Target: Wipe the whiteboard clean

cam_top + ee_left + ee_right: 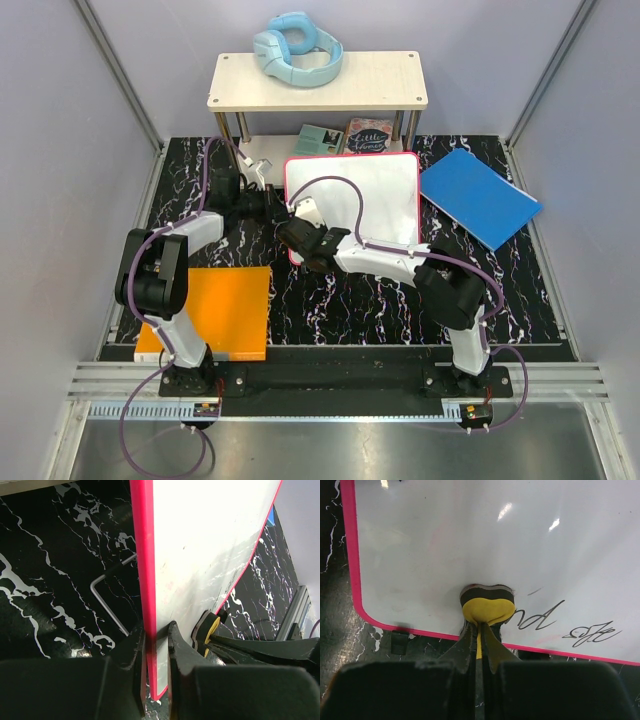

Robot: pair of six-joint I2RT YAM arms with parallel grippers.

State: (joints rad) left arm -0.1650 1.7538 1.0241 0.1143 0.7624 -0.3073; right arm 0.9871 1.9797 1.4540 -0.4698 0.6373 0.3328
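The whiteboard (372, 195) stands tilted on the black marbled table, white with a red-pink rim. My left gripper (279, 207) is shut on its left edge; in the left wrist view the jaws (156, 647) clamp the pink rim of the whiteboard (210, 540). My right gripper (302, 240) is shut on a yellow and black eraser (487, 606) and presses it onto the whiteboard (470, 540) near its near-left corner. Dark handwriting (542, 617) runs just to the right of the eraser, along the near edge. The eraser also shows in the left wrist view (209, 630).
An orange sheet (228, 305) lies at the near left and a blue sheet (480, 197) at the right. A white shelf (350, 85) with a light-blue neck pillow (297, 50) stands behind, books (345, 137) under it. A bent metal rod (106, 597) is behind the board.
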